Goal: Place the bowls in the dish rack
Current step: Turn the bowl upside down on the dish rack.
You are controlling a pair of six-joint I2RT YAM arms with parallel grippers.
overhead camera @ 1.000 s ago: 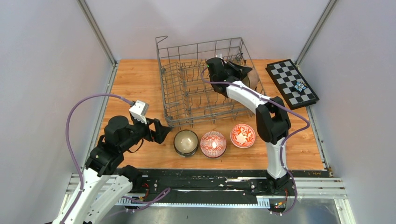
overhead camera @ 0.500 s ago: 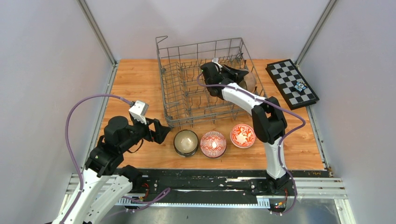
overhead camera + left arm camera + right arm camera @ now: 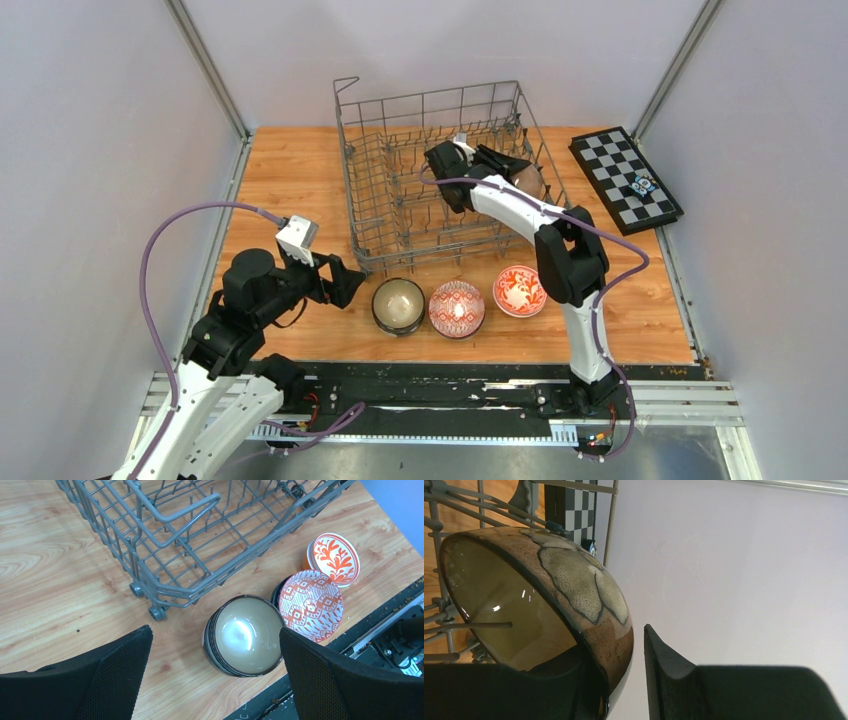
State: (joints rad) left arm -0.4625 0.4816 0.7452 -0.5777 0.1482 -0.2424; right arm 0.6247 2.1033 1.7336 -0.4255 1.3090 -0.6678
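The grey wire dish rack [image 3: 430,97] stands at the back middle of the table and also shows in the left wrist view [image 3: 165,545]. A brown mottled, dark-rimmed bowl [image 3: 574,580] stands on edge among the tines at the rack's right side [image 3: 530,180]. My right gripper [image 3: 510,164] straddles its rim [image 3: 621,645], open, with one finger inside the bowl and the other a small gap off its outside. In front of the rack sit a dark-rimmed beige bowl [image 3: 398,304] [image 3: 245,635], a red-white geometric bowl [image 3: 456,308] [image 3: 311,605] and a red-white floral bowl [image 3: 520,290] [image 3: 334,558]. My left gripper [image 3: 350,282] [image 3: 214,632] is open and empty, just left of the beige bowl.
A black-and-white chequered board [image 3: 625,178] lies at the back right with a small object [image 3: 642,185] on it. Grey walls close in the table on three sides. The black base rail [image 3: 440,375] runs along the near edge.
My right gripper has moved slightly left and down in the rack, and the mottled bowl has settled lower among the tines. The left arm has not moved.
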